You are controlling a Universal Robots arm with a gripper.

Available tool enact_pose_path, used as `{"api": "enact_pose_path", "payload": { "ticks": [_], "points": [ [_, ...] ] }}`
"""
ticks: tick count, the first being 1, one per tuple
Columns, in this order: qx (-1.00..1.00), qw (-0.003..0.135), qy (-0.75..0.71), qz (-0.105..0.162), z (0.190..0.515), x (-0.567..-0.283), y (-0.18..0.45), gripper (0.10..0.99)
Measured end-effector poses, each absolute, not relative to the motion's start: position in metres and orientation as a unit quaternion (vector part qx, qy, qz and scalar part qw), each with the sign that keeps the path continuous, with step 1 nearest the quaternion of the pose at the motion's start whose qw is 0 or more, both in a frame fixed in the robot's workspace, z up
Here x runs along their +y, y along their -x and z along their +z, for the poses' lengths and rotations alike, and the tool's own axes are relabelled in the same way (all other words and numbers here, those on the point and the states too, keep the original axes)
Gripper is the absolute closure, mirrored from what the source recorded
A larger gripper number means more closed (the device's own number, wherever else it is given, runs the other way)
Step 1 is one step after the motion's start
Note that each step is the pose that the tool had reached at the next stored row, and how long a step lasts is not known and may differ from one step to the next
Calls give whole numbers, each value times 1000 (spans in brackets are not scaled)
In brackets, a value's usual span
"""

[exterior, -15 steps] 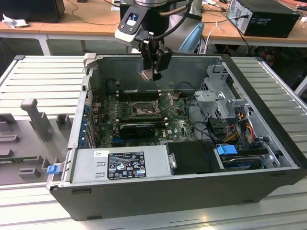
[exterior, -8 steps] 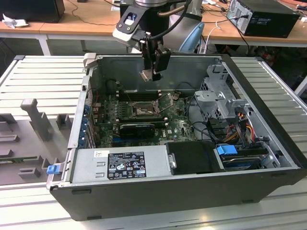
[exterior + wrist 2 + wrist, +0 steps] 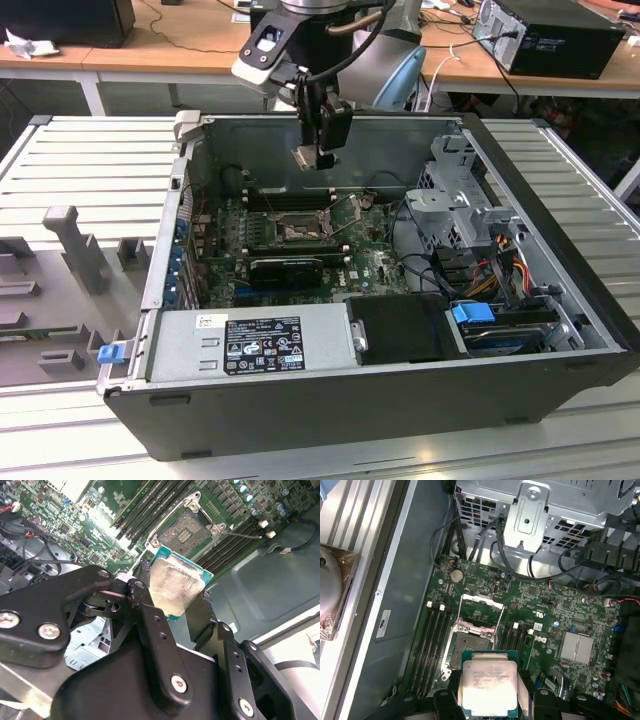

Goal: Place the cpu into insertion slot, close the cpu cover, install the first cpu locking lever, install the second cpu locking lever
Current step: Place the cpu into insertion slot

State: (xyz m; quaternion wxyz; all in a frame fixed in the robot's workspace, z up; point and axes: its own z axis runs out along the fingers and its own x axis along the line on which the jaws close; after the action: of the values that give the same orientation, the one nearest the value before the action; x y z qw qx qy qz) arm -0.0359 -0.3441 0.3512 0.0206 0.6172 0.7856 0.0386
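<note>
Table [image 3: 90, 170]: grey ribbed metal surface; it carries the computer case, with grey moulded fixtures lying on it at the exterior view's left
Computer case [image 3: 330, 400]: dark tower laid on its side, side panel off, interior facing up
Power supply [image 3: 250, 340]: grey labelled box along the case's near wall in the exterior view
Drive cage [image 3: 455, 200]: perforated bare-metal bracket at the exterior view's right, with bundled cables beside it
Motherboard [image 3: 375, 265]: green board flat on the case floor, with long black memory slots on both sides of the socket
Claw [image 3: 318, 157]: mine, hanging over the open case above the motherboard; my black fingers [image 3: 150, 625] are closed narrow on two opposite edges of the cpu
Insertion slot [image 3: 467, 647]: square socket on the motherboard, its contact field uncovered; it lies below and just beyond the chip I carry in both wrist views
Cpu cover [image 3: 482, 600]: thin metal frame with a square window, swung up off the socket on the side away from my claw
Cpu [image 3: 489, 685]: pale metal top on a green-edged square, held in my grip in the air, clear of the board, not yet seated
Coin cell [image 3: 456, 574]: small round disc on the motherboard, beyond the raised cover
</note>
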Motion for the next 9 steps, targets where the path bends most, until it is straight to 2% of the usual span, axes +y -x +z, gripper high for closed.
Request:
{"api": "enact_pose_path", "payload": {
  "ticks": [9],
  "points": [
    [753, 23, -657, 37, 351, -344, 36, 557]
  ]
}}
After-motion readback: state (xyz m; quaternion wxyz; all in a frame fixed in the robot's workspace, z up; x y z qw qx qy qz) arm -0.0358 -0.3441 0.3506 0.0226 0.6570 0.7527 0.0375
